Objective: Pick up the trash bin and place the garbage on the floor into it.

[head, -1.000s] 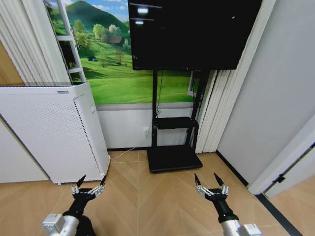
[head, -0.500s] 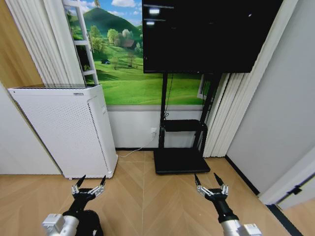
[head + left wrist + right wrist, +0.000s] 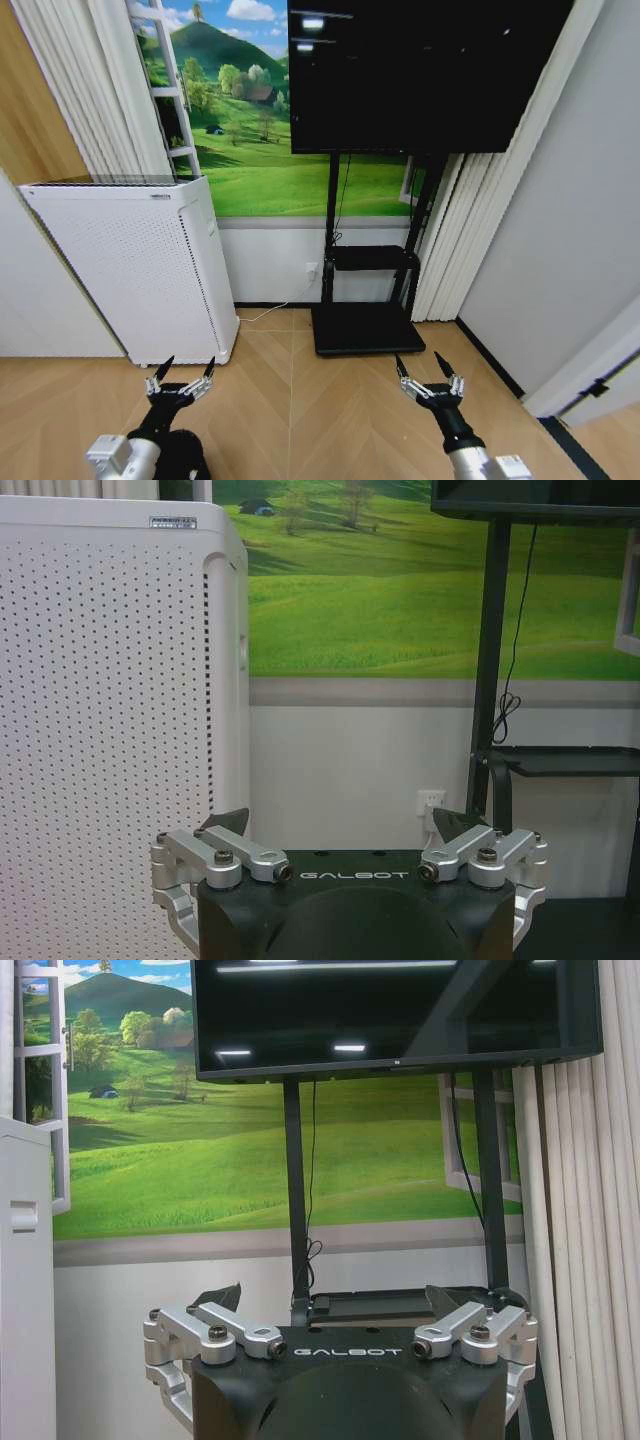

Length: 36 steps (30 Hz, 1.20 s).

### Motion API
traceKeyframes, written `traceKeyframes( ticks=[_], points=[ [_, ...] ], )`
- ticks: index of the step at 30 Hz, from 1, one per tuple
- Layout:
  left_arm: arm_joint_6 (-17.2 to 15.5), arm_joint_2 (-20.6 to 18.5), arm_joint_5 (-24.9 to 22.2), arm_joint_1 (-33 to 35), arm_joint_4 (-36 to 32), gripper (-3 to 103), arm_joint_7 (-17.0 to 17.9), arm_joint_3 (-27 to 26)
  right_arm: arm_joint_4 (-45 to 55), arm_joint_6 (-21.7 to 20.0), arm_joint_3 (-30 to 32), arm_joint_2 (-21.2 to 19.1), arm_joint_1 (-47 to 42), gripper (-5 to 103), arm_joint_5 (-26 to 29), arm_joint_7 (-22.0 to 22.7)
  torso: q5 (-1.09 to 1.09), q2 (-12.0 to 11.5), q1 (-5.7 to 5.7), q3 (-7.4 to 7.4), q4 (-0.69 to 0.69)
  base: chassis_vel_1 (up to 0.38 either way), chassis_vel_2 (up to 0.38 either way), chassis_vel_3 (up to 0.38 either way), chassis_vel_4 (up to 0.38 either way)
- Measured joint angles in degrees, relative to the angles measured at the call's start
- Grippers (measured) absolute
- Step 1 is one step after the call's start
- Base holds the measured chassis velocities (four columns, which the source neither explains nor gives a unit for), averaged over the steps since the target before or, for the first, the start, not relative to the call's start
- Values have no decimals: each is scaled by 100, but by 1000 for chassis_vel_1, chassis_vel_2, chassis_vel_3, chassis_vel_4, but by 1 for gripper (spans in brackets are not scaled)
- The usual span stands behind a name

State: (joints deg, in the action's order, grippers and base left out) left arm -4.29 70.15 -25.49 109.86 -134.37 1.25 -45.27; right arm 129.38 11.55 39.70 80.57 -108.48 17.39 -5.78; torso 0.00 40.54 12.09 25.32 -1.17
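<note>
Left gripper (image 3: 181, 374): fingers spread wide, holding nothing, well above the wood floor.
Right gripper (image 3: 428, 372): likewise spread, empty.
Ahead of left gripper: white perforated box appliance (image 3: 130, 270).
Ahead of right gripper: black television on stand (image 3: 420, 70).
Trash bin and garbage: whereabouts cannot be told.
Advice: turn base slowly, scanning floor.

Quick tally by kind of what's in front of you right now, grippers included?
Open grippers: 2, left gripper and right gripper
White perforated appliance: 1
Black screen: 1
Black stand: 1
Total: 5
</note>
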Motion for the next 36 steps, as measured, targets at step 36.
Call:
traceKeyframes(
  ticks=[36],
  points=[
    [-1,0,0,0,0,100,0,1,-1,0,1,-1,0,100,0,0,2,200,93,102,0,87,-27,-91,29]
  ],
)
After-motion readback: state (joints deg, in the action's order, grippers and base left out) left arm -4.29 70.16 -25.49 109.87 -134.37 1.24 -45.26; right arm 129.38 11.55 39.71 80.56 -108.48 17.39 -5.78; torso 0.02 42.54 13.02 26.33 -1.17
